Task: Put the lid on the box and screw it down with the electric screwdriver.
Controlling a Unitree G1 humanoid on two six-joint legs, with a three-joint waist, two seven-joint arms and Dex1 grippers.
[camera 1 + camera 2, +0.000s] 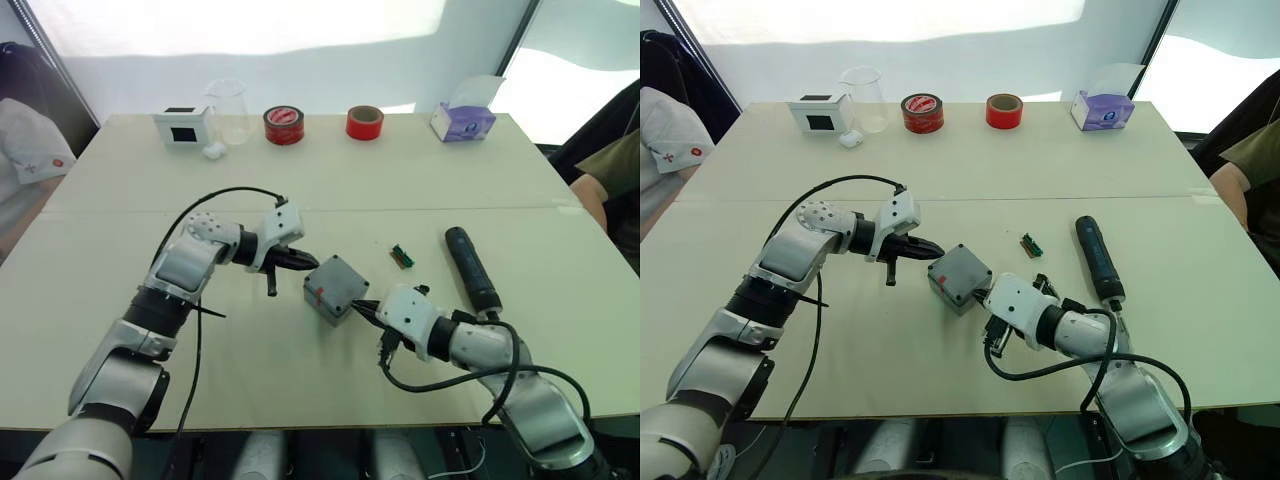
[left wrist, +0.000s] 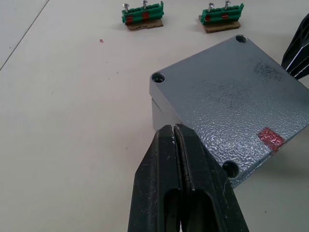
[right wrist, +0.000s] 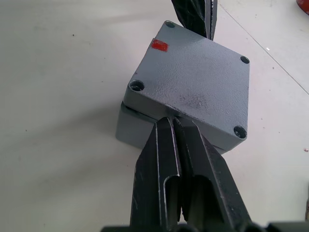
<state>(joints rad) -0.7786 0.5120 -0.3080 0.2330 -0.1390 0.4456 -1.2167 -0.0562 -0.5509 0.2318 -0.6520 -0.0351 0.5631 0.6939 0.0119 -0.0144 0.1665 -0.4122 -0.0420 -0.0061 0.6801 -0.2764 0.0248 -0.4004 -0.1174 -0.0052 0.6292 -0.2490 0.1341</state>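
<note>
I see the lid (image 3: 193, 84) sitting on the box (image 3: 133, 126) (red mark up), my left gripper (image 2: 174, 131) and right gripper (image 3: 173, 122) pressed together against opposite edges; the electric screwdriver (image 1: 471, 267) lies beyond my right gripper.

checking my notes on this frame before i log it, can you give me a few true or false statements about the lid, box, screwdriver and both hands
1. The lid sits on top of the box. True.
2. The electric screwdriver is held in the right hand. False: it lies on the table, beyond the right arm, and no hand is on it.
3. Both hands have their fingers shut, with the tips at opposite sides of the box. True: the left hand is at one side, the right hand at the other.
4. The lid carries a red mark near one corner. True.
5. Two green terminal blocks rest on top of the lid. False: they lie on the table beyond the box.
</note>
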